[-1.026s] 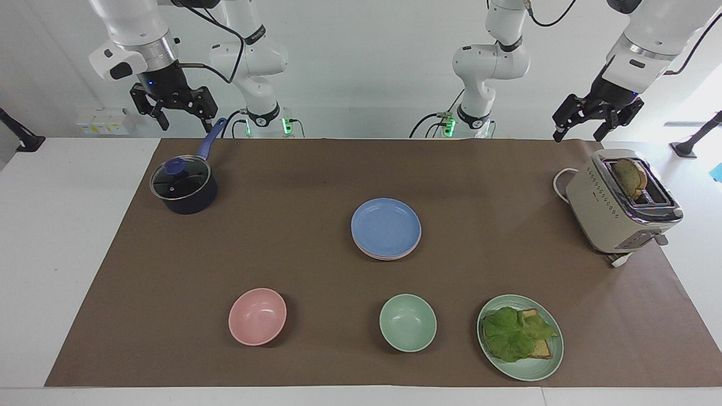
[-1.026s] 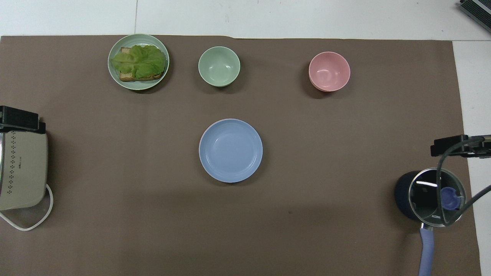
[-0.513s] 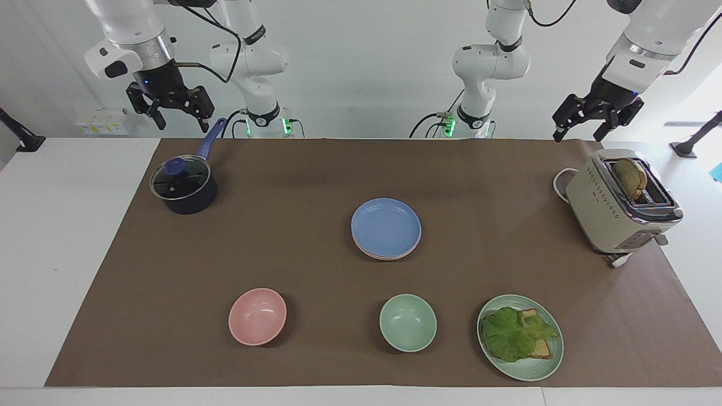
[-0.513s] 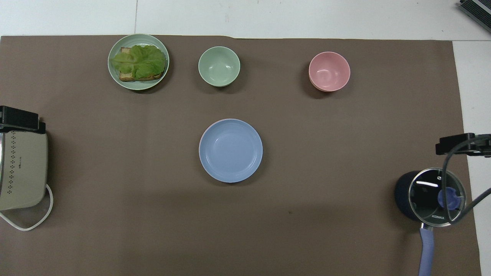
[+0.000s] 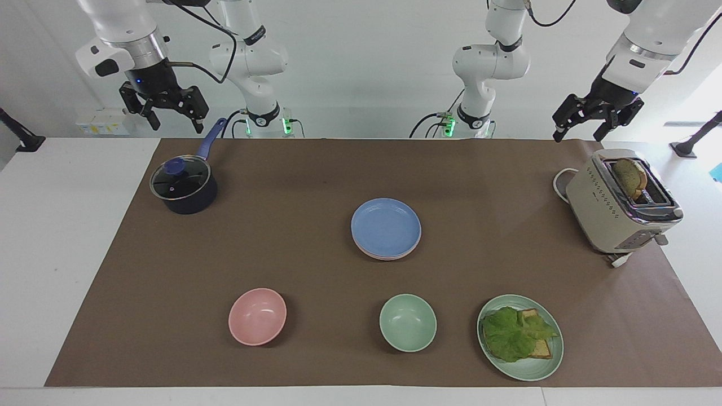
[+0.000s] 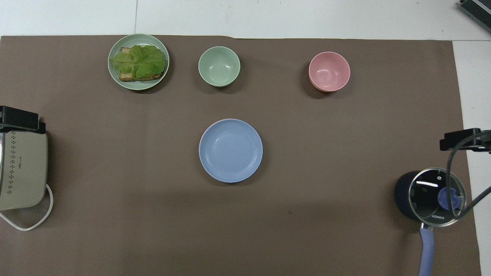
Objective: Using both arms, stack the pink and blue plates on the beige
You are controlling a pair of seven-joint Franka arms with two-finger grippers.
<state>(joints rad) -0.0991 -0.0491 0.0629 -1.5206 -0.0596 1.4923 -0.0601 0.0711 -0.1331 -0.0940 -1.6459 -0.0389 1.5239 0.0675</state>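
Note:
The blue plate [image 5: 386, 225] [image 6: 230, 150] lies on top of a stack in the middle of the brown mat. Just under it, the pink plate's [image 5: 389, 257] rim shows as a thin edge. The beige plate is hidden; I cannot see it below the other two. My right gripper [image 5: 175, 119] [image 6: 466, 138] hangs open and holds nothing, high over the mat's corner beside the saucepan. High over the corner by the toaster, my left gripper [image 5: 578, 133] [image 6: 19, 119] also stands open and holds nothing. Both are well away from the stack.
A dark saucepan [image 5: 183, 186] with a glass lid stands at the right arm's end. A beige toaster [image 5: 620, 203] holding a bread slice stands at the left arm's end. Farthest from the robots sit a pink bowl [image 5: 257, 316], a green bowl [image 5: 408, 322] and a green plate [image 5: 541, 369] with lettuce and toast.
My right gripper has risen and drifted outward toward the right arm's end of the table, away from the saucepan. The left gripper and the plates have stayed put.

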